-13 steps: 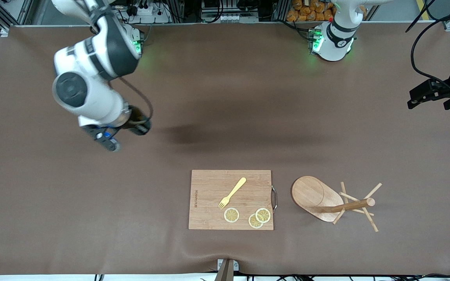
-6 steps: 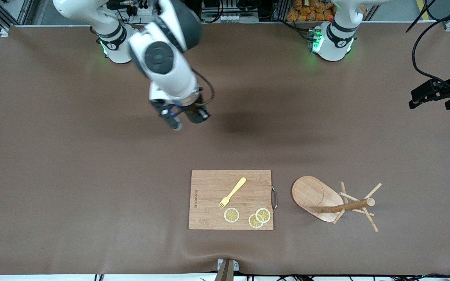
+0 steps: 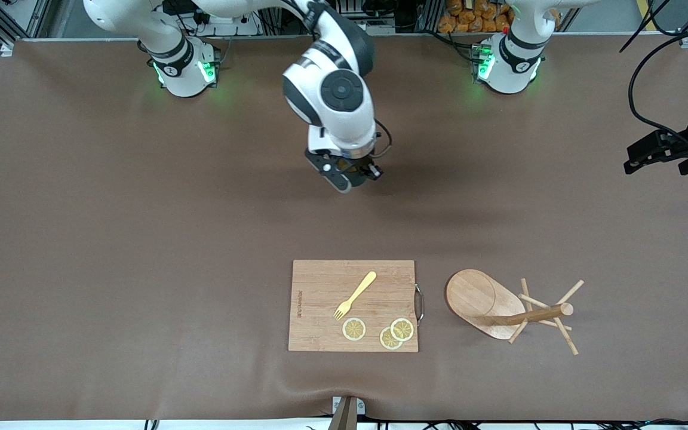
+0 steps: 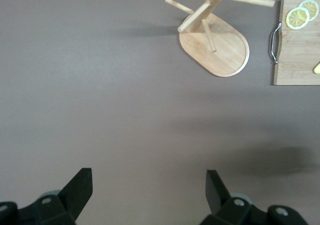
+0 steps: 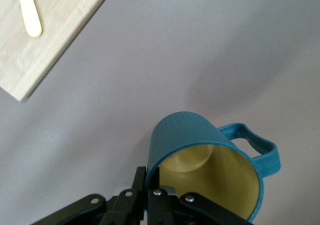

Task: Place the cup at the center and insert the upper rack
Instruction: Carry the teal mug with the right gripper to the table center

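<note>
The right gripper (image 3: 349, 177), raised over the bare middle of the surface (image 3: 141, 239), is clamped on the rim of the cup (image 5: 210, 167); in the front view the arm appears to hide the cup. The left gripper (image 4: 145, 185) waits with fingers wide apart and empty at its own end of the surface. The upper rack (image 3: 499, 307) stands upright on the surface beside the cutting board (image 3: 320, 286), toward the left arm's end. The board carries a yellow fork (image 3: 355, 295) and lemon slices (image 3: 392, 333).
</note>
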Controlling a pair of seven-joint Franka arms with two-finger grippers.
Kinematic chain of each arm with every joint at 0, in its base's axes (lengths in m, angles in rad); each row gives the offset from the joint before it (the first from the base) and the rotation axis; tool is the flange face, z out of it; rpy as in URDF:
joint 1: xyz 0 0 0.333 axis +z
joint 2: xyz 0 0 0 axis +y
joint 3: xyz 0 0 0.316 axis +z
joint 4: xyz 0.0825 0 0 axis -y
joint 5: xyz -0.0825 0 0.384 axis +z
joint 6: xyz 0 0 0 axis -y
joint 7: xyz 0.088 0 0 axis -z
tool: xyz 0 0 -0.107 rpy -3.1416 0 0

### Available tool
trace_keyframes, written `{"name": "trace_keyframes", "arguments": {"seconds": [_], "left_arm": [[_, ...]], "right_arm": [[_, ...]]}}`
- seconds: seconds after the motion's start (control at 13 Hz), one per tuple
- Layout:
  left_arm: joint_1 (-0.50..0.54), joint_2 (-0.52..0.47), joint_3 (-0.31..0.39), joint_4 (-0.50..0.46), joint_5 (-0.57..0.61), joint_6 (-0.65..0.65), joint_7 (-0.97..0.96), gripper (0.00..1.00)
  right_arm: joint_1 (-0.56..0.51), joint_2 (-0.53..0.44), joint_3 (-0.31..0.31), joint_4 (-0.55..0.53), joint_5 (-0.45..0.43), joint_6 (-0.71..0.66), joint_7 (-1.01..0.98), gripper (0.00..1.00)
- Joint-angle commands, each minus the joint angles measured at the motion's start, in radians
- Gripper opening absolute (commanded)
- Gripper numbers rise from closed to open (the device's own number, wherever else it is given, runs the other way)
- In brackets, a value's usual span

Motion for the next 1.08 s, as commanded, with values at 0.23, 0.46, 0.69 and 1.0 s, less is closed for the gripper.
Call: {"name": "trace_keyframes", "arguments": {"seconds": [0.23, 0.46, 0.69, 1.0], "left_arm": [[0.003, 0.013, -0.005, 0.011, -0.015, 0.015, -0.002, 1.0], [0.005, 0.009, -0.004, 0.011, -0.012, 0.009, -0.006, 1.0], [0.005, 0.009, -0.002, 0.014, -0.009, 0.01, -0.008, 1.0], [0.006, 0.003, -0.002, 0.014, -0.006, 0.002, -0.069, 1.0]], "right_arm": [[0.056, 0.148, 0.004, 0.089, 0.013, 0.083, 0.031, 0.0], [0.09, 0.184, 0.004, 0.092, 0.013, 0.123, 0.081, 0.0], [0.125, 0.19, 0.004, 0.089, 0.011, 0.117, 0.088, 0.0], [0.133, 0.193, 0.002, 0.08, -0.003, 0.114, 0.089, 0.0]]}}
